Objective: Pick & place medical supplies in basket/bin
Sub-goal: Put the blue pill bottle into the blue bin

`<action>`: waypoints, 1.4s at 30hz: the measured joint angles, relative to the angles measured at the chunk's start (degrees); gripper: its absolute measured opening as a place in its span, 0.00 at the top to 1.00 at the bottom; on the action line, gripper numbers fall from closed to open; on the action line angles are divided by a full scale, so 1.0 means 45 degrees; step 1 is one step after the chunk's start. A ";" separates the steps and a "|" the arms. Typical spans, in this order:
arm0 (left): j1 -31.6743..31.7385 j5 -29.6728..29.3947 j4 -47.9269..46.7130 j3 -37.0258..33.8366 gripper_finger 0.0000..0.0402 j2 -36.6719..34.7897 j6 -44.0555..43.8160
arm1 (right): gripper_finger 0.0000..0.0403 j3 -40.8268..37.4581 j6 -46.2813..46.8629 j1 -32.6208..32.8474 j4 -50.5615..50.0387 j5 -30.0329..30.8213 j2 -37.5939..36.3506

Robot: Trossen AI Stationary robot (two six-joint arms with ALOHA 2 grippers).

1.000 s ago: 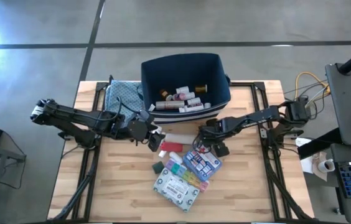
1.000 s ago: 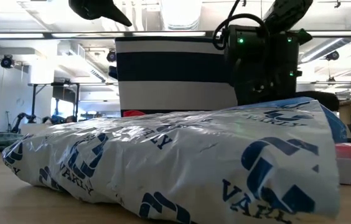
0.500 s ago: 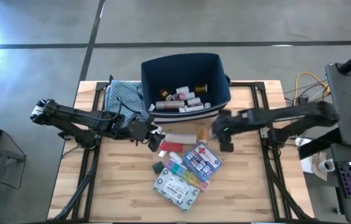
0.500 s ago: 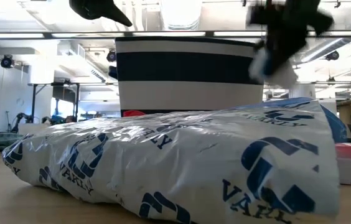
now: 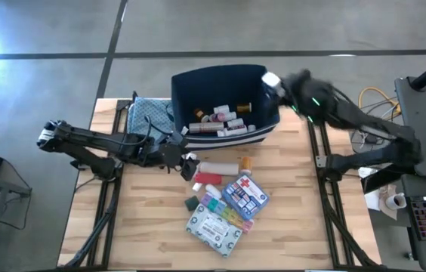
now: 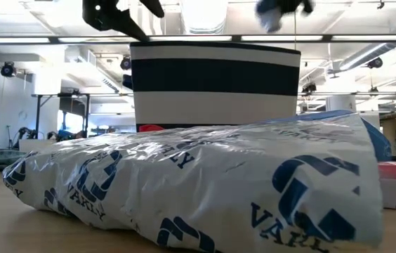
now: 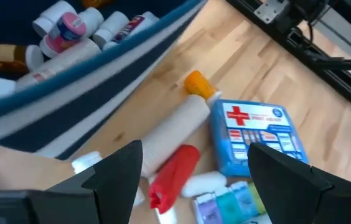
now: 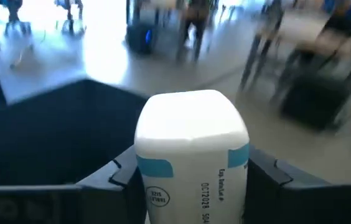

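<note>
Holding white bottle (image 8: 191, 163) clenched in my right gripper (image 5: 273, 81), above navy fabric bin (image 5: 198, 83), at its right rim. Advice: centre over opening, lower a bit, then let go so it won't bounce off rim. Bottle smooth hard plastic, squarish top, printed label. Bin soft-sided, white stripe low, several bottles inside. My left gripper (image 7: 194, 171) part open, empty, above red tube (image 7: 174, 174), pale tube (image 7: 178, 130) w/ orange cap, blue red-cross pouch (image 7: 253, 137) on wood table (image 5: 304, 219).

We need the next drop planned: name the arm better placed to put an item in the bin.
Right. The right gripper grips a white bottle at the navy bin's rim. The left gripper, open and empty, hangs over the table near the white tube.
</note>
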 joint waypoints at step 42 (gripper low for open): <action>0.0779 -0.0641 0.0767 -0.3745 0.33 0.3458 -0.6958 | 0.33 0.4728 0.0173 -0.1346 -0.5241 -0.2258 0.3309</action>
